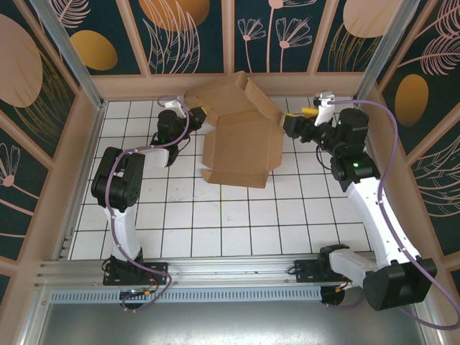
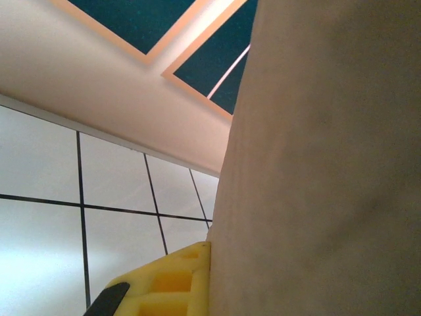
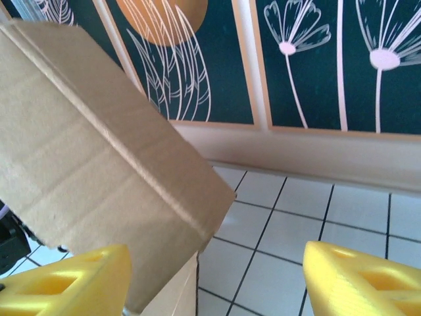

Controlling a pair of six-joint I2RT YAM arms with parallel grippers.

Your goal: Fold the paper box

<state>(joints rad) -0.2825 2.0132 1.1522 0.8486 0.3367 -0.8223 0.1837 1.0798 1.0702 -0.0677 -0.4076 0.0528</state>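
Observation:
The paper box (image 1: pixel 241 147) is a brown die-cut cardboard sheet lying on the white tiled table toward the back, with its rear flaps raised. My left gripper (image 1: pixel 195 115) is at the box's back left flap and is shut on it. In the left wrist view a yellow finger (image 2: pixel 168 283) presses against the cardboard (image 2: pixel 316 164); the other finger is hidden behind it. My right gripper (image 1: pixel 290 122) stands open at the box's right rear edge. In the right wrist view a tilted flap (image 3: pixel 85 151) reaches in front of the left finger (image 3: pixel 62 283), and its corner hangs between the wide-apart fingers.
The back wall (image 1: pixel 237 83) with its wooden ledge runs right behind the raised flaps. Side walls (image 1: pixel 79 144) and metal posts close in the table. White tiles (image 1: pixel 237 223) lie in front of the box, between the two arms.

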